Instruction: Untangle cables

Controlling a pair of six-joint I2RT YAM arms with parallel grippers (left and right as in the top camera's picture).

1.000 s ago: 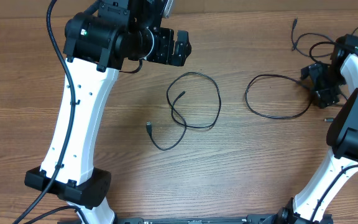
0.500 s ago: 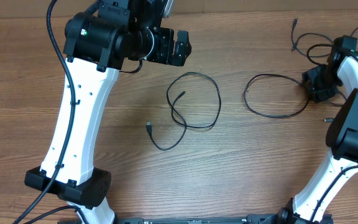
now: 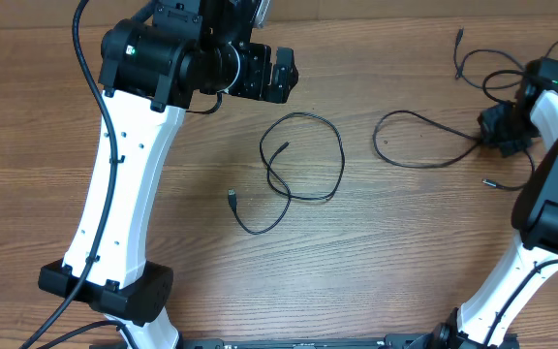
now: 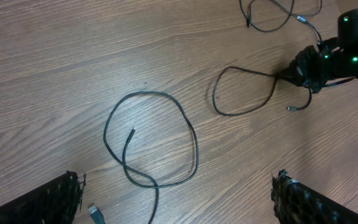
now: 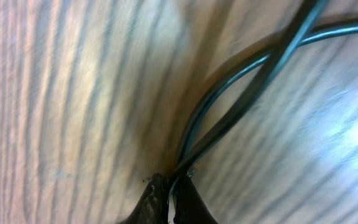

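In the overhead view, one thin black cable [image 3: 303, 155] lies in a loose loop at the table's middle, its USB plug [image 3: 232, 197] at the lower left. A second cable [image 3: 424, 145] forms a flattened loop to the right, and my right gripper [image 3: 502, 129] is shut on its right end. Up close, two cable strands [image 5: 229, 118] run into the pinched fingertips [image 5: 157, 196]. A third cable [image 3: 478, 60] curls at the far right corner. My left gripper [image 3: 281, 73] hovers open behind the middle loop [image 4: 151, 137], holding nothing.
The left arm's white link [image 3: 124, 184] crosses the table's left side. The right arm's base link [image 3: 550, 208] stands at the right edge. A small plug end [image 3: 489, 181] of the gripped cable lies loose just below the right gripper.
My right gripper has shut on the right cable's end. The loop has flattened and its loose plug slid left. The left arm is still.
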